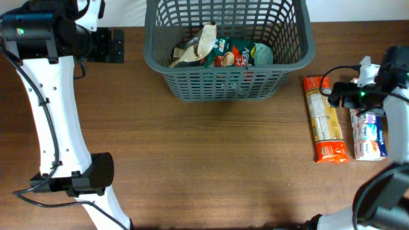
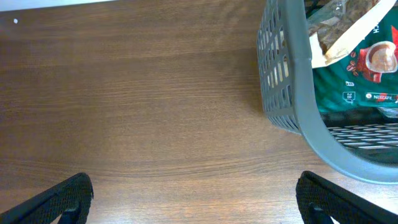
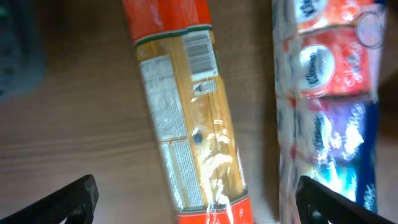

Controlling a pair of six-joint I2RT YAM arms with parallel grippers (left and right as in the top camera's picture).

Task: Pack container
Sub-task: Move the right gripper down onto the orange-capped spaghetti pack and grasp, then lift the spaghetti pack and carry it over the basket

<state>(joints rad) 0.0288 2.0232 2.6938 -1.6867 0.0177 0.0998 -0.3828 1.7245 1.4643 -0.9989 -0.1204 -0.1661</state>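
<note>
Jaws of right gripper [image 3: 196,198] wide above pasta packet [image 3: 180,106]

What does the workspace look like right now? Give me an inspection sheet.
Surface: brown wooden table.
Job's things: container at far centre, holding a green packet and a beige packet; pasta packet and tissue pack on the table at right, outside it.
Clutter: nothing seen.
Grippers: left gripper open beside the container; right gripper open above the pasta packet.
Cables: black cable at left; second cable at right.
Surroundings: white backdrop beyond.
</note>
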